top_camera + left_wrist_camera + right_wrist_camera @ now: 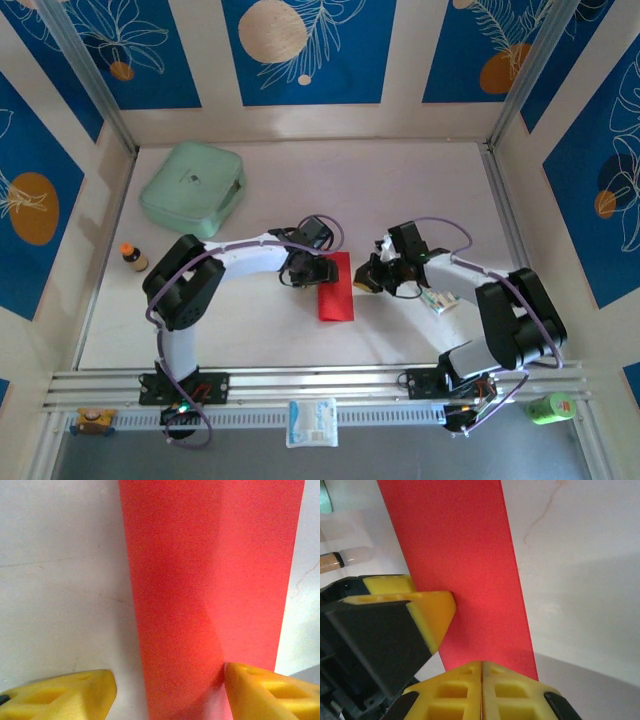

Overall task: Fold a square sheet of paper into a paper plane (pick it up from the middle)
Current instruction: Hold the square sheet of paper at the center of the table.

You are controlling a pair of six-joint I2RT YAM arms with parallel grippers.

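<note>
Red square sheet of paper is only a folded strip, nose folds undone; my left hand apart, right hand together.

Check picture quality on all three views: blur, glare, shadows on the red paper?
Top external: evenly lit and sharp, red paper small in frame. Left wrist: paper slightly soft, darker shading along its crease, yellow fingers blurred. Right wrist: paper edge crisp, grey shadow across the table at lower right; no glare on the paper.

Left fingers spread — right fingers pressed together.
</note>
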